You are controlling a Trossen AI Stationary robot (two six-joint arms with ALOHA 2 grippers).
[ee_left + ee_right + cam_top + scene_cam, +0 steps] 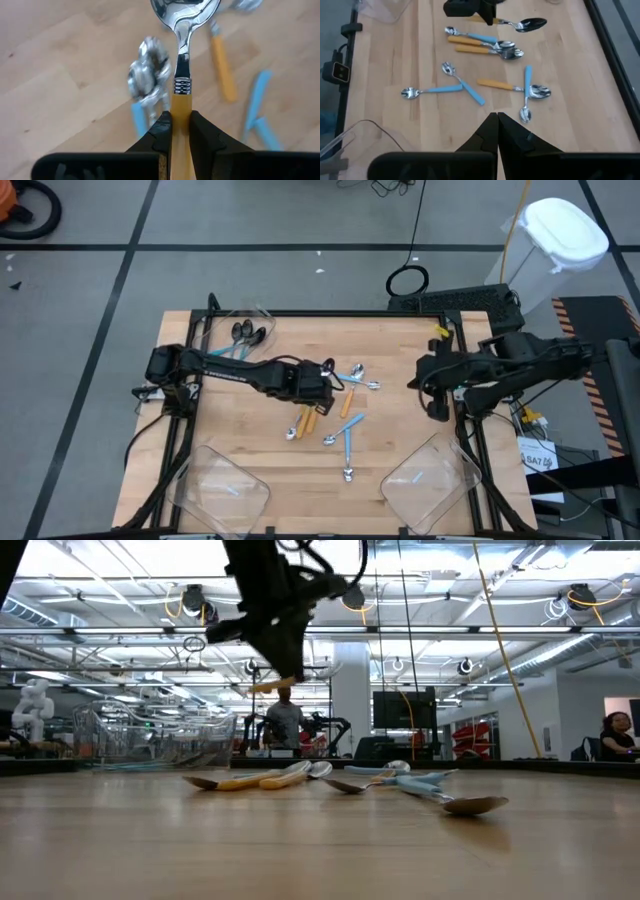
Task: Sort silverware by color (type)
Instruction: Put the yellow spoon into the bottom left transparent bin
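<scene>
My left gripper (181, 117) hangs over the middle of the table (250, 440), shut on an orange-handled silver spoon (520, 23) that is lifted above the others. Several loose spoons lie flat on the wood: blue-handled ones (435, 90) (527, 82) and orange-handled ones (497, 85) (472, 49). In the low view they show as a row (400, 785) below the left gripper (275, 640). My right gripper (497, 120) is shut with nothing in it, raised over the table's right side (435, 395). My left gripper pinches the spoon's orange handle (181, 107) between its two fingers, a little behind the ribbed metal collar. The handle runs back along the fingers, and the silver bowl (185, 12) sticks out past the fingertips. The spoon is lifted clear of the table.
A clear bin (240, 330) at the far left holds black-bowled spoons. Two more clear bins stand at the near left (225, 485) and near right (430, 480). The table is framed by dark rails (350, 313). Bare wood lies at the far middle.
</scene>
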